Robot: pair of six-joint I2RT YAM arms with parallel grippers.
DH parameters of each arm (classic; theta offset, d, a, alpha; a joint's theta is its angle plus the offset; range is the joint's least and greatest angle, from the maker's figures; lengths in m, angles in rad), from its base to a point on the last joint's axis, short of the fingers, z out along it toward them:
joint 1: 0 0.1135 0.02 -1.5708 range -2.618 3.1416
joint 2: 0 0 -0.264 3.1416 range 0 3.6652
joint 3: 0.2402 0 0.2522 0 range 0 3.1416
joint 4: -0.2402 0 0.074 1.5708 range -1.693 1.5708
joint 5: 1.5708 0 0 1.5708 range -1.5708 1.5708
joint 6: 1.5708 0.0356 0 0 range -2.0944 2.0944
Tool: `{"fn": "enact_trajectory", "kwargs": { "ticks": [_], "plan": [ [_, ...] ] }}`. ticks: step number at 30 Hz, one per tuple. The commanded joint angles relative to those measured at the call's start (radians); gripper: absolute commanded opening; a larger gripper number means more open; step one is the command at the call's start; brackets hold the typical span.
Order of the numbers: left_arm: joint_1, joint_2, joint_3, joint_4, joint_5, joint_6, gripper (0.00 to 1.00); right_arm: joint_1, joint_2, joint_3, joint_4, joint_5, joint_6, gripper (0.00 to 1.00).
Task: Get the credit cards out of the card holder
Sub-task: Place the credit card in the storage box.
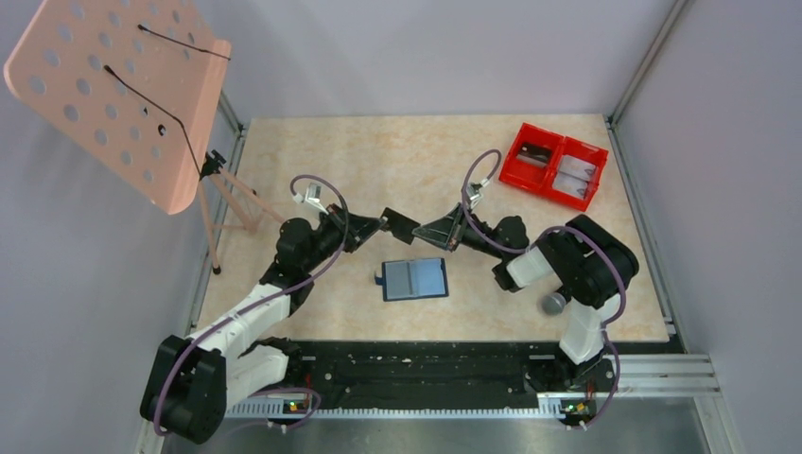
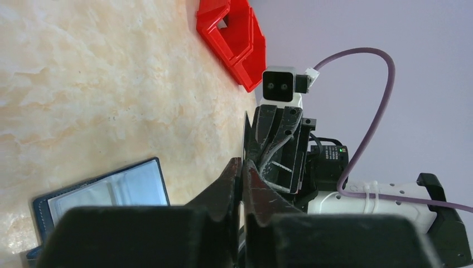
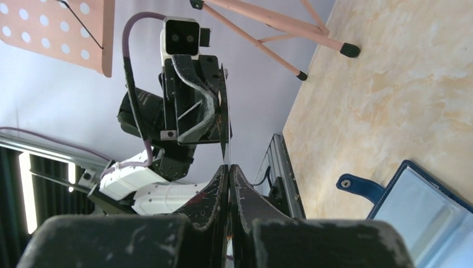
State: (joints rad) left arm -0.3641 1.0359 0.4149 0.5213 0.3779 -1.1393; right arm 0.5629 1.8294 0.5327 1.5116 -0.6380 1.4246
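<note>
L gripper (image 1: 386, 221) & R gripper (image 1: 419, 232) both clenched on one dark card (image 1: 402, 226), btwn them; wallet (image 1: 414, 279) open on worktop (image 1: 378, 161).

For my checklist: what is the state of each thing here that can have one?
card holder: open, lying flat
credit card: in the air, between both grippers
left gripper: shut on credit card
right gripper: shut on credit card
red bin: something in each compartment

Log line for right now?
left gripper shut on credit card | right gripper shut on same card, midair | card holder open on table
</note>
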Motion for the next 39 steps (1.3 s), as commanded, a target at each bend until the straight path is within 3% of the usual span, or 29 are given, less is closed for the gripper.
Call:
{"fn": "enact_trajectory", "kwargs": {
  "ticks": [1, 3, 5, 6, 11, 15, 17, 21, 24, 26, 33, 39],
  "plan": [
    [0.002, -0.027, -0.005, 0.04, -0.001, 0.003, 0.17, 0.003, 0.014, 0.044, 0.21, 0.003, -0.001, 0.0],
    [0.003, -0.044, 0.001, -0.005, -0.005, 0.024, 0.4, -0.031, 0.016, 0.051, 0.209, -0.009, 0.006, 0.0],
    [0.003, -0.073, 0.015, -0.079, -0.023, 0.058, 0.69, -0.083, 0.021, 0.053, 0.209, -0.032, 0.025, 0.0],
    [0.002, -0.088, 0.023, -0.113, -0.032, 0.079, 0.77, -0.108, 0.023, 0.059, 0.208, -0.049, 0.034, 0.0],
    [0.003, -0.161, 0.075, -0.274, -0.08, 0.193, 0.94, -0.263, 0.03, 0.109, 0.138, -0.162, 0.067, 0.0],
    [0.003, -0.178, 0.193, -0.493, -0.097, 0.34, 0.98, -0.397, 0.027, 0.162, 0.013, -0.231, 0.055, 0.0],
    [0.003, -0.177, 0.268, -0.609, -0.11, 0.411, 0.98, -0.451, 0.014, 0.197, -0.133, -0.256, -0.004, 0.0],
    [0.002, -0.177, 0.366, -0.765, -0.141, 0.546, 0.98, -0.54, -0.045, 0.328, -0.631, -0.25, -0.291, 0.0],
    [0.003, -0.174, 0.417, -0.84, -0.165, 0.617, 0.99, -0.592, -0.077, 0.478, -1.127, -0.143, -0.604, 0.0],
    [0.002, -0.174, 0.438, -0.875, -0.182, 0.662, 0.98, -0.623, -0.065, 0.583, -1.346, -0.09, -0.745, 0.0],
    [0.002, -0.18, 0.48, -0.97, -0.214, 0.752, 0.98, -0.782, 0.01, 0.791, -1.65, -0.099, -0.87, 0.0],
    [0.004, -0.203, 0.444, -0.95, -0.239, 0.765, 0.98, -0.839, 0.087, 0.991, -1.855, -0.057, -0.942, 0.0]
  ]
}}
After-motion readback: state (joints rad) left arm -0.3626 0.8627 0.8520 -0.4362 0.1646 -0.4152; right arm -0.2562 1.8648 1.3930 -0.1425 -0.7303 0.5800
